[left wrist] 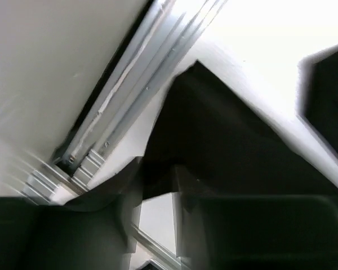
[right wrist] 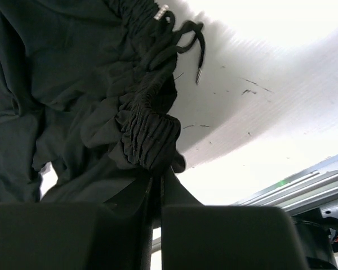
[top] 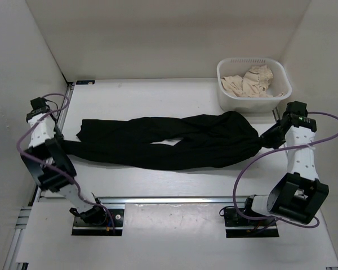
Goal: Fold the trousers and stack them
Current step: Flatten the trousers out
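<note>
The black trousers lie stretched left to right across the white table. My left gripper is opening at the leg end at the left. In the blurred left wrist view the dark fabric runs from my fingertips, with the left gripper opening at its corner. My right gripper is shut on the waist end at the right. In the right wrist view the gathered elastic waistband bunches just above the closed right gripper, and a drawstring hangs loose.
A white basket holding beige cloth stands at the back right, close to my right arm. White walls enclose the table on three sides. Metal rails run along the left edge and another rail along the front.
</note>
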`<state>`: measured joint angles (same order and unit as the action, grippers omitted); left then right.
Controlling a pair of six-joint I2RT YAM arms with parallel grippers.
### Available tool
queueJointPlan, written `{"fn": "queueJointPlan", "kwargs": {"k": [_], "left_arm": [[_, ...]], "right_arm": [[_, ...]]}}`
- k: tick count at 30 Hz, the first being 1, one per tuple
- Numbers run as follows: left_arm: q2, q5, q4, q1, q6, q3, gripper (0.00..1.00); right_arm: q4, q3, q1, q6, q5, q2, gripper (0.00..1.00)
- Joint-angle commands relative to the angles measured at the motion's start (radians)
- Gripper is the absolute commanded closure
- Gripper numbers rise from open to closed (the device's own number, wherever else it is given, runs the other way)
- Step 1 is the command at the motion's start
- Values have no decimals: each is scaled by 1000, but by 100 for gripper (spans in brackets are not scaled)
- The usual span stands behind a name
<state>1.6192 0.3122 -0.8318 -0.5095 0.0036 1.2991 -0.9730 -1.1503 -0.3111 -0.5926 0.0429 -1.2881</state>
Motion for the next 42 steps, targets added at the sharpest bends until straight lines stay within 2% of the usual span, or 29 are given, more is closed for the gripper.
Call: {"fn": "queueJointPlan", "kwargs": {"k": [1,4,5,7,11,16,19,21,24,32,37,39,40,41,42], "left_arm": [[195,33,-137,8,-4,75,36],[220,-25,-197,-17,-4,120,24],[208,-83,-208,-35,-4,111,18],[167,-125,-208,-56,-4,95,14],[134,-231,-208,-116,-4,36,16],[134,-306,-106,-161,-4,-76,17],[113,-338,-27,-170,-4,-127,8],[104,-361,25,-170,-4,-147,2],[94,-361,83,-170,-4,-170,1],[74,-340,114,-179,-4,-161,1],[163,-331,134,-179,-4,-170,1],[232,-320,134,-179,-4,-170,8],[243,-329,134,-179,-4,-170,20],[243,-341,134,-188,-4,-170,41],[243,-341,134,-188,-4,-170,85]], "right_arm": [[23,-37,0,19,57,-34,100],[14,-37,0,30,66,-34,100],[14,-37,0,30,51,-34,100],[3,-37,0,39,29,-24,100],[-6,-16,0,39,15,-24,100],[13,-6,0,53,0,-24,100],[-21,-54,-28,65,-85,-24,100],[-21,-75,-39,83,-86,-33,100],[-10,-57,-39,83,-37,-33,100],[-1,-5,-39,83,-72,-24,100],[-1,4,-39,83,-83,-14,100],[-1,4,-39,83,-83,-14,100],[-1,4,-48,83,-71,-14,100],[8,4,-48,83,-60,-14,100],[8,4,-57,83,-60,-29,100]]}}
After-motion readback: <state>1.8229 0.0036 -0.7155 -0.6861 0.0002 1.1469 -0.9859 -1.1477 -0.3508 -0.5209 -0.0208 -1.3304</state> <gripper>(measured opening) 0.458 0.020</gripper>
